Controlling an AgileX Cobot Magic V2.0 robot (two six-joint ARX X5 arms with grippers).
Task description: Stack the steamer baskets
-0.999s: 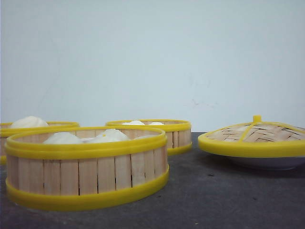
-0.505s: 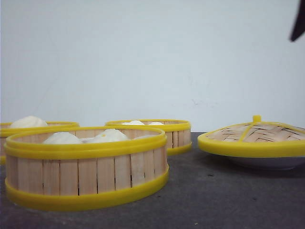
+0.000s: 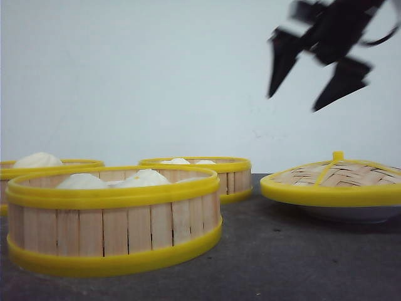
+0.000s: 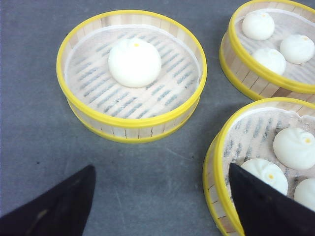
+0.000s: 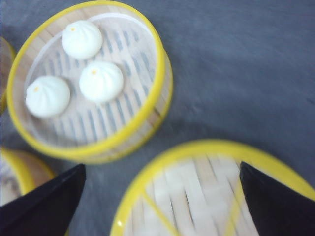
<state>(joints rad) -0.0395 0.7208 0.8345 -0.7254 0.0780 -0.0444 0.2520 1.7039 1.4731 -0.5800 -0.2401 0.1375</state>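
Three steamer baskets stand on the dark table. The nearest basket (image 3: 113, 219) (image 4: 221, 162) holds several white buns. A one-bun basket (image 3: 37, 168) (image 4: 130, 73) sits far left. A three-bun basket (image 3: 200, 172) (image 5: 88, 78) (image 4: 275, 49) stands behind. My left gripper (image 4: 160, 196) hangs open above bare table between the one-bun and nearest baskets, one finger (image 4: 266, 206) over the nearest basket's rim. My right gripper (image 3: 294, 100) (image 5: 162, 196) is open, high in the air, over the edge of the woven lid and holding nothing. The left gripper is out of the front view.
A domed woven lid (image 3: 338, 179) (image 5: 211, 191) with a yellow rim and knob rests on a white plate (image 3: 351, 214) at the right. A pale wall stands behind the table. Dark table surface (image 3: 282, 251) lies between the nearest basket and the lid.
The right gripper has come into the front view from the upper right corner, moving left and down. Baskets and lid have not moved.
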